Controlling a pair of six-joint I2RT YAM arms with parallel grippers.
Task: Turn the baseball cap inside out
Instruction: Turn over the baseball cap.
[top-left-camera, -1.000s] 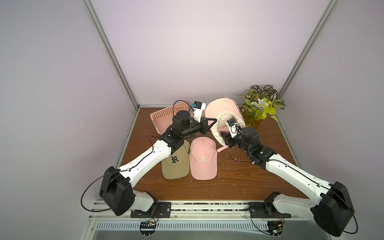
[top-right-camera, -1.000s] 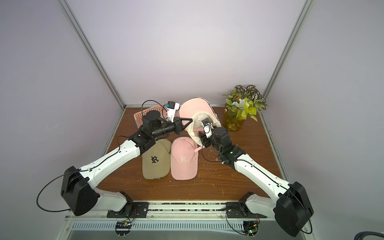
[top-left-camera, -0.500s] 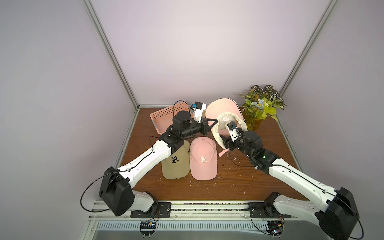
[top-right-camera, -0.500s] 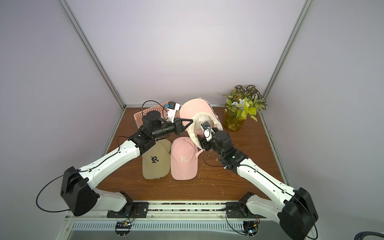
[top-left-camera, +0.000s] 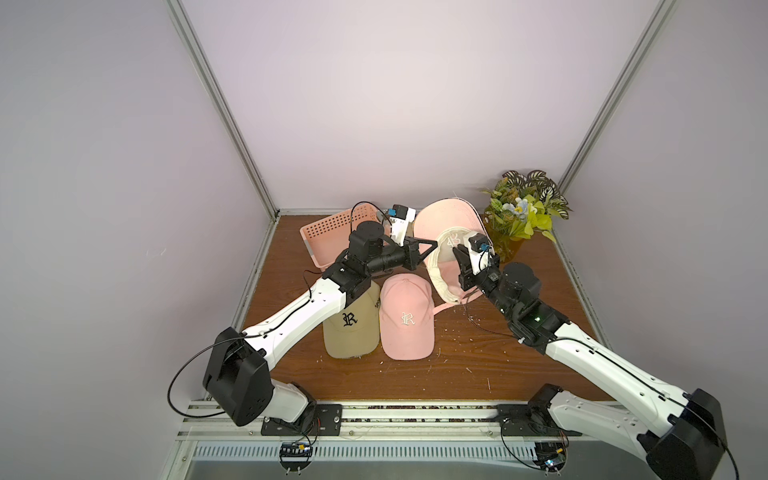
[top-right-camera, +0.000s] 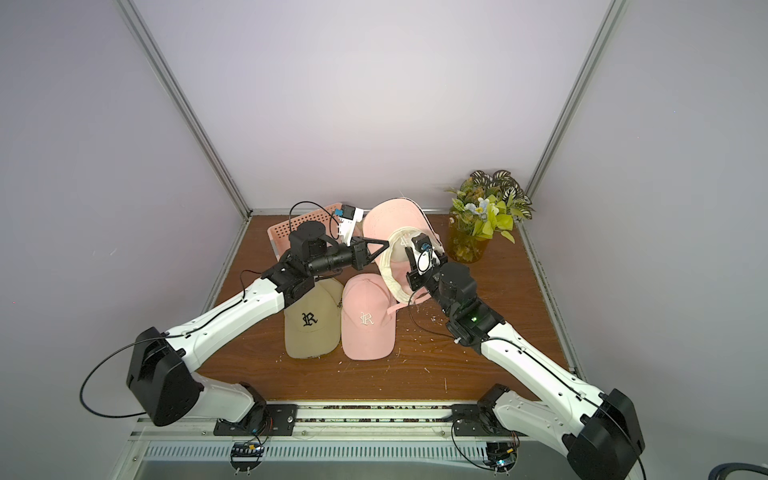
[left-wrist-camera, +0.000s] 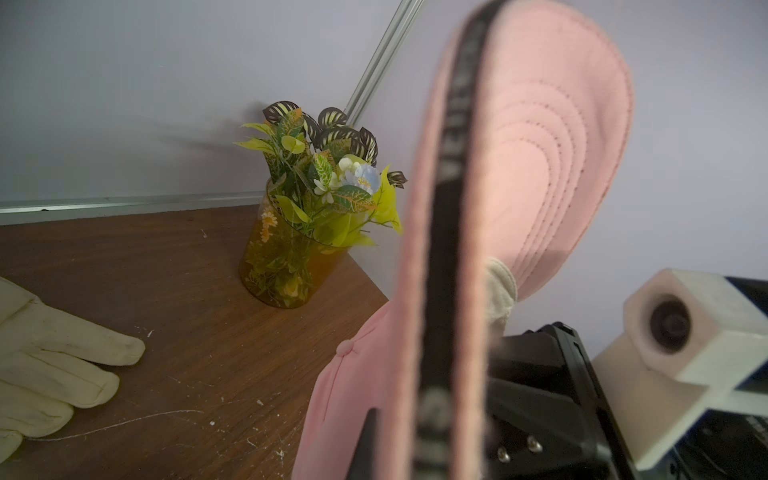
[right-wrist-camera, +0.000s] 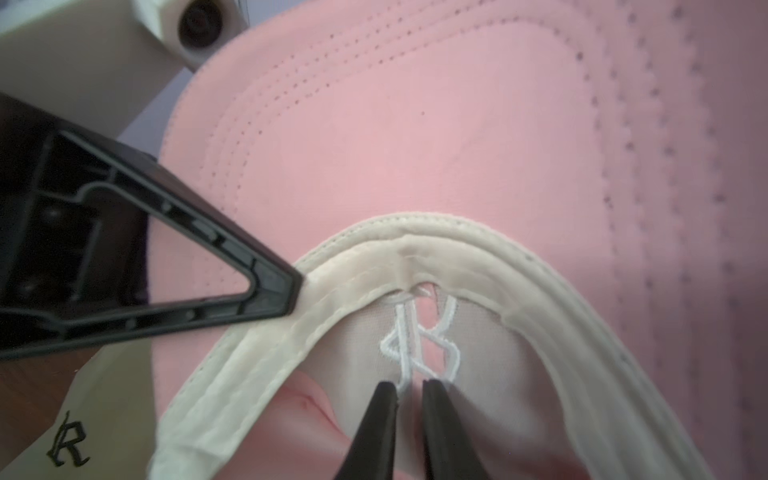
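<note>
The pink baseball cap (top-left-camera: 446, 216) (top-right-camera: 390, 216) is held up off the table with its brim upward and its cream-lined opening facing the front. My left gripper (top-left-camera: 434, 246) (top-right-camera: 388, 243) is shut on the cream sweatband at the cap's rim, and its fingers (right-wrist-camera: 270, 286) show in the right wrist view. My right gripper (top-left-camera: 459, 254) (right-wrist-camera: 409, 388) reaches inside the crown. Its jaws stand nearly together, pinching the lining just below the back of the embroidered logo (right-wrist-camera: 419, 336). In the left wrist view the cap (left-wrist-camera: 561, 145) fills much of the right half and one finger (left-wrist-camera: 365, 444) shows against it.
A tan cap (top-left-camera: 351, 328) and a second pink cap (top-left-camera: 405, 324) lie side by side under the arms. A pink basket (top-left-camera: 332, 228) stands at the back left and a vase of plants (top-left-camera: 519, 216) at the back right. A white glove (left-wrist-camera: 54, 353) lies on the table.
My right gripper has moved up inside the cap's crown and its jaws have closed from wide apart to nearly together on the lining. The left arm and cap have hardly moved.
</note>
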